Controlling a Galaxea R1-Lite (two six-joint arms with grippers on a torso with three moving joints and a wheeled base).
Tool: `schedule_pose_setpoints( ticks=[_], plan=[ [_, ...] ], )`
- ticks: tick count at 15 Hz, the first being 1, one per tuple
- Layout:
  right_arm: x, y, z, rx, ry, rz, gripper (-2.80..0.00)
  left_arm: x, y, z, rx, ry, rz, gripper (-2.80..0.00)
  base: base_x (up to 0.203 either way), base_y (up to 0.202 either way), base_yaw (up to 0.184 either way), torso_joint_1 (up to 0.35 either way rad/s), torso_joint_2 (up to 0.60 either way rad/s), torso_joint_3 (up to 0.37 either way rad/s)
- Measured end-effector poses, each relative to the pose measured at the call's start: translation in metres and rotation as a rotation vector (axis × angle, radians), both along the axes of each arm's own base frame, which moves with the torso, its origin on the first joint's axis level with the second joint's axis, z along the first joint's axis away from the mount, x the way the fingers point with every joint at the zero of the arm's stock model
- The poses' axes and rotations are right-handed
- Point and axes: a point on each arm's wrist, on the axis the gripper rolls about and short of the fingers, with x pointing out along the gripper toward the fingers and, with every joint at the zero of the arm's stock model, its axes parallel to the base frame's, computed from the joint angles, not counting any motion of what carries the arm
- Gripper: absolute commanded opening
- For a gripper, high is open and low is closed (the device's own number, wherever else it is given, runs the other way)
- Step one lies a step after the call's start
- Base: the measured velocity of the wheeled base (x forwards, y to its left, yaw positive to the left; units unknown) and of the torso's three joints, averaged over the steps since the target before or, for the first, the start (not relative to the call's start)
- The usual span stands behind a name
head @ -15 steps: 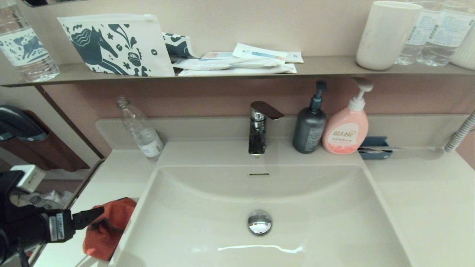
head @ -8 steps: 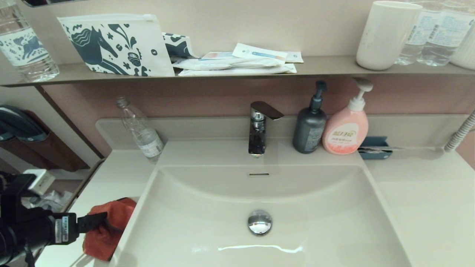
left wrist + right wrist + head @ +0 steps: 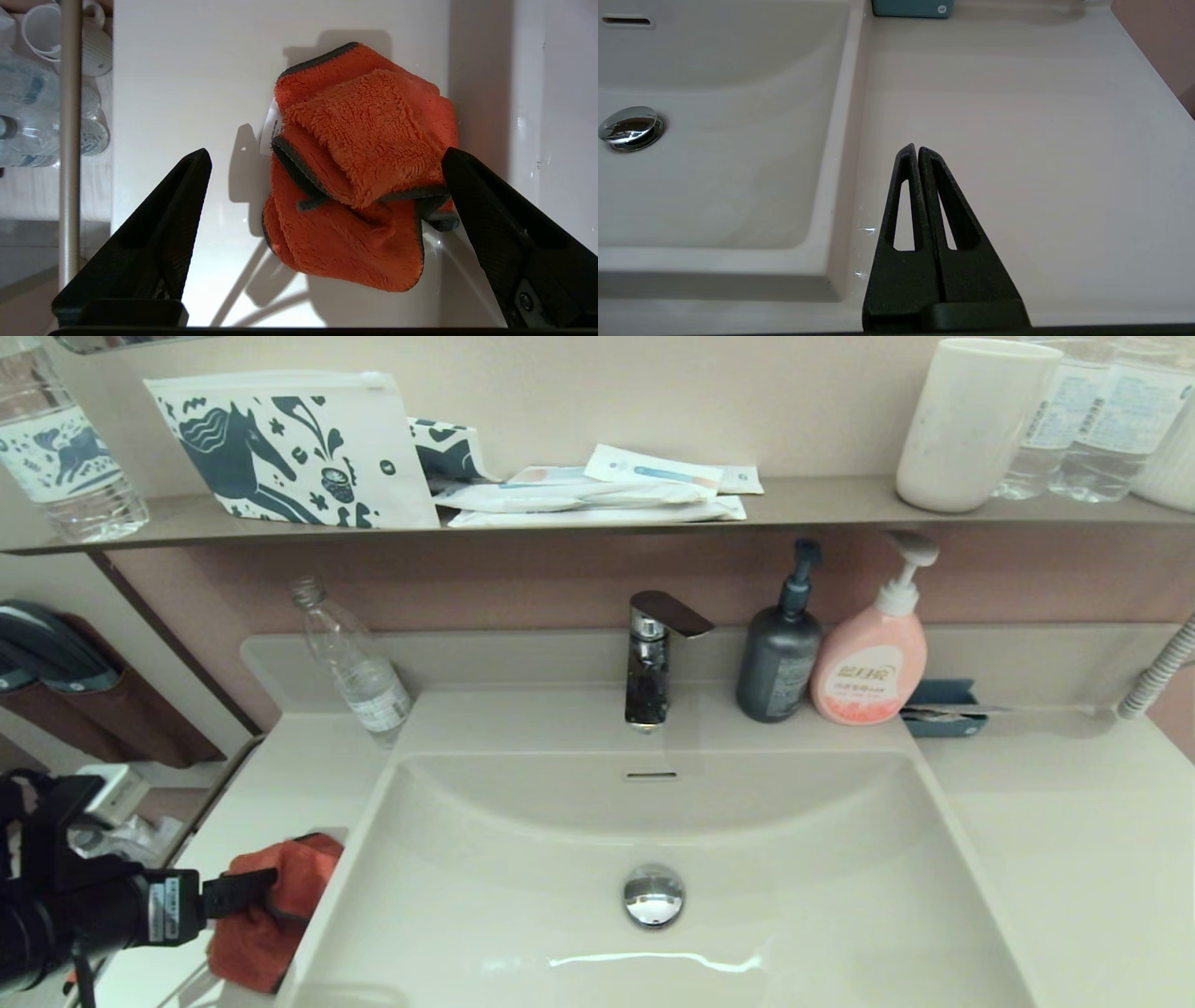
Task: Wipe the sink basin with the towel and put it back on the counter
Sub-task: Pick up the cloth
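The orange-red towel (image 3: 275, 915) (image 3: 364, 186) lies bunched on the counter (image 3: 299, 765) (image 3: 187, 93), just left of the sink basin (image 3: 747, 840) and its rim. My left gripper (image 3: 247, 891) (image 3: 324, 154) hangs over the towel, open, with one finger on either side of the cloth; one fingertip (image 3: 451, 161) is at the towel's grey trim. The basin holds only its chrome drain stopper (image 3: 653, 894) (image 3: 628, 128). My right gripper (image 3: 917, 148) is shut on nothing, low over the counter (image 3: 1017, 116) right of the basin (image 3: 714, 154). It is out of the head view.
A faucet (image 3: 653, 658) stands behind the basin. A clear plastic bottle (image 3: 359, 672) is at the back left; a grey pump bottle (image 3: 780, 658), a pink pump bottle (image 3: 870, 663) and a blue box (image 3: 943, 707) are at the back right. The counter's left edge (image 3: 210, 803) drops off close to the towel.
My left arm has sunk lower and edged toward the towel, its finger now over the cloth. The towel has stayed where it was.
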Motion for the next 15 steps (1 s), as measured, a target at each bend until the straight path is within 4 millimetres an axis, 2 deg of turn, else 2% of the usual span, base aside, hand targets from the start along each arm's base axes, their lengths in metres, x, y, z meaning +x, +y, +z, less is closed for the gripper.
schedule_pose_setpoints(
  ticks=[9, 15],
  plan=[
    [0.000, 0.000, 0.000, 0.000, 0.000, 0.000, -2.80, 0.018, 0.008, -0.012, 0.023, -0.006, -0.016, 0.00, 0.000, 0.000, 0.000, 0.000, 0.00, 0.000],
    [0.000, 0.000, 0.000, 0.000, 0.000, 0.000, -2.80, 0.028, 0.022, -0.017, 0.042, -0.038, 0.015, 0.00, 0.000, 0.000, 0.000, 0.000, 0.00, 0.000]
  ],
)
